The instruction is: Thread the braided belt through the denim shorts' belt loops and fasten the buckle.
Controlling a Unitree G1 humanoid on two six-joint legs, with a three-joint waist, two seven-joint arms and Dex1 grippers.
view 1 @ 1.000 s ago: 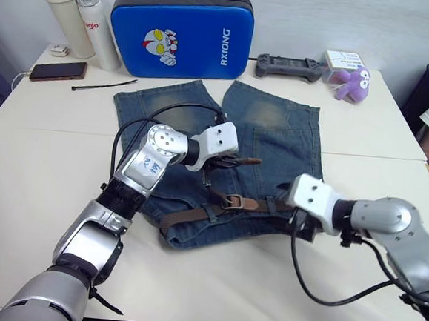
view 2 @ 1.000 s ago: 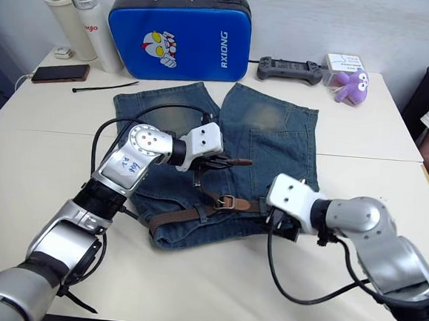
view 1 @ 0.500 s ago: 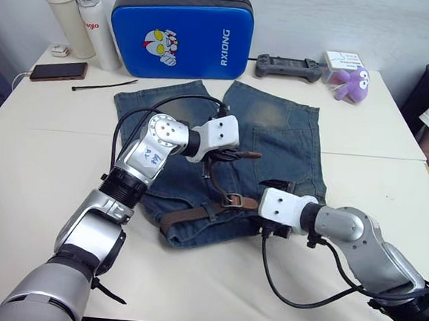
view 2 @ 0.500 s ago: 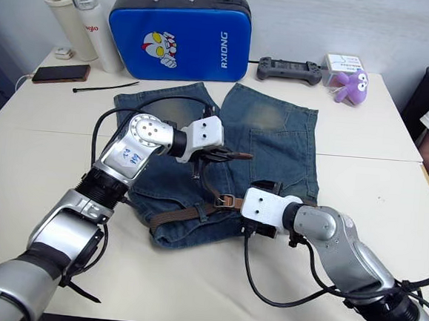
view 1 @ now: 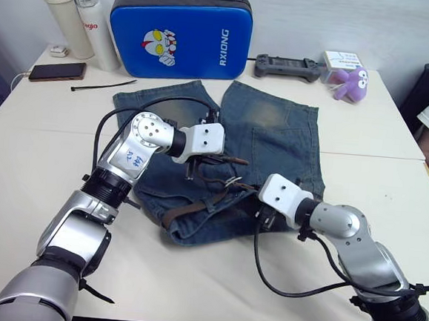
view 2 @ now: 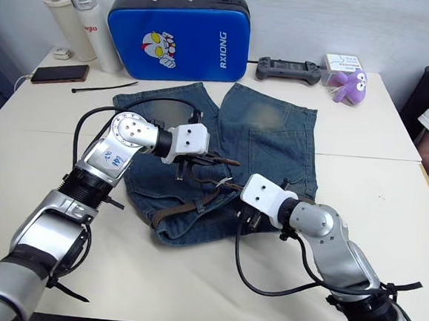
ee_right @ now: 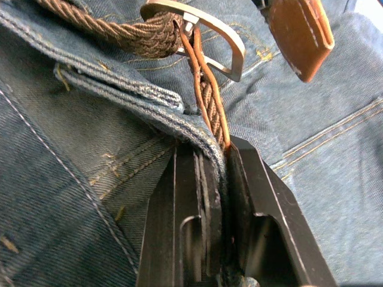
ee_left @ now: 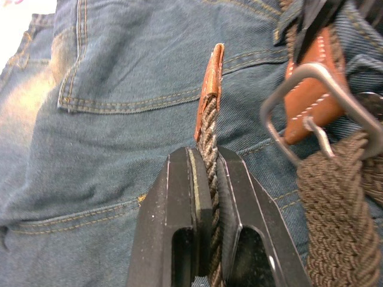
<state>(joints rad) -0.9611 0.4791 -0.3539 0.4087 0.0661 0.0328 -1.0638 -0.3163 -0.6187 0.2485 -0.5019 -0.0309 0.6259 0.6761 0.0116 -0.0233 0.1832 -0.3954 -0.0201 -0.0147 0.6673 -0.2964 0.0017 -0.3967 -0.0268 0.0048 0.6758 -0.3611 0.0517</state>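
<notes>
The braided belt (view 1: pixel 196 207) lay along the waistband of the denim shorts (view 1: pixel 276 135). Left gripper (ee_left: pixel 206 179) pinched its tip; right gripper (ee_right: pixel 215 173) clamped strap and denim near the buckle (ee_right: pixel 203 36). Limp webbing: best gripped near the stiffer ends.

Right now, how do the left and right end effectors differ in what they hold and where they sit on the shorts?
The left end effector pinches the braided belt just behind its leather tip, over a back pocket; the right end effector clamps the belt together with the denim shorts' waistband edge, just short of the buckle. The left one sits farther up the shorts, the right one nearer the waistband. Both are shut on the belt.
</notes>
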